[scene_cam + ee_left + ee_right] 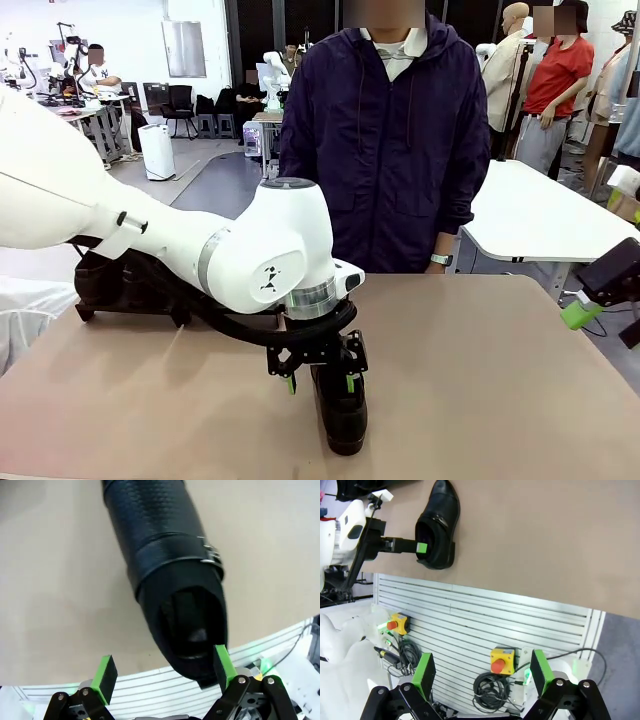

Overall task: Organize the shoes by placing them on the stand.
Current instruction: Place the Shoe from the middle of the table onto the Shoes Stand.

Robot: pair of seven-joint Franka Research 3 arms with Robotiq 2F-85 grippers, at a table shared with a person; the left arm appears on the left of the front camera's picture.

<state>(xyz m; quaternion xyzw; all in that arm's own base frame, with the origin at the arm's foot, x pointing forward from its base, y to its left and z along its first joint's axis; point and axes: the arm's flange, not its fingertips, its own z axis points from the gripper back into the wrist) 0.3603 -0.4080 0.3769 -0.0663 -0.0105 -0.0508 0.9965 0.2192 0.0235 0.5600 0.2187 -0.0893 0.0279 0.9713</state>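
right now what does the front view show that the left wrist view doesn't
Front view alone: the person in a dark purple jacket across the table and the low matte-black stand behind the white left arm, its load too hidden to name. Left wrist view alone: the glossy black leather shoe's dark opening and strap buckle. Both: that shoe on the tan tabletop with the open left gripper at it, one green pad at its heel rim.

No readable text, labels or numbers anywhere; only a small dark logo mark, not legible as letters, on the white robot arm's rounded joint housing (270,280).
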